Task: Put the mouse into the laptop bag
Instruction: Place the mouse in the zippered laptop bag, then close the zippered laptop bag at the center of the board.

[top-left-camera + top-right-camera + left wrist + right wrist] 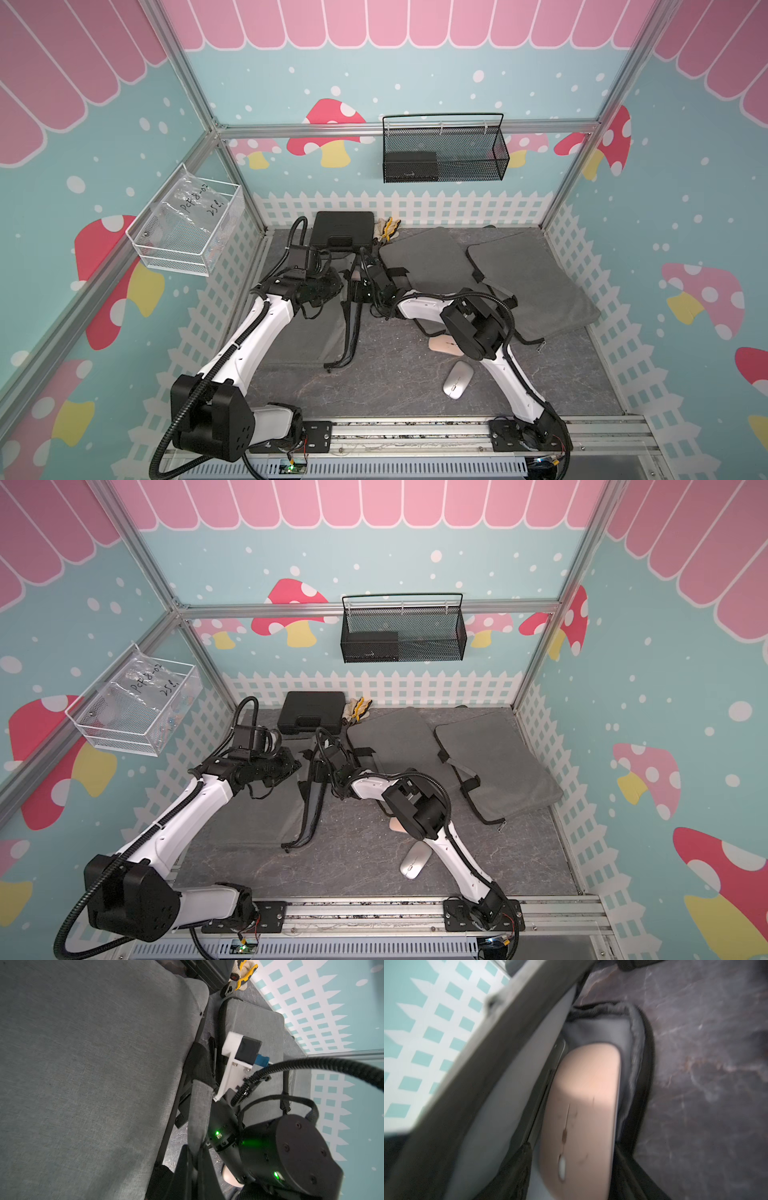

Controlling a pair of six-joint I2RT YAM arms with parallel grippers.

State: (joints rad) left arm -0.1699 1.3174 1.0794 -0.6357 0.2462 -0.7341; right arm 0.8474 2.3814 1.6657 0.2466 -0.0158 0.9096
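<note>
The left tool (pixel 337 286) is clamped on a grey fabric handle (pixel 199 1109); the right tool's (pixel 360 291) state I cannot tell. The flat pink mouse (pixel 583 1105) lies partly inside the grey laptop bag's (pixel 593 1028) mouth; better to hold the flap high and push it gently deeper.

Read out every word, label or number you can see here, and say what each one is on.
"PcF8-02", handwritten, letters uncertain: clear plastic bag in the white wire basket.
"25" and a mark I cannot make out: same bag.
Pale print on the black box in the black mesh basket: too small to read.
Nothing else legible.
</note>
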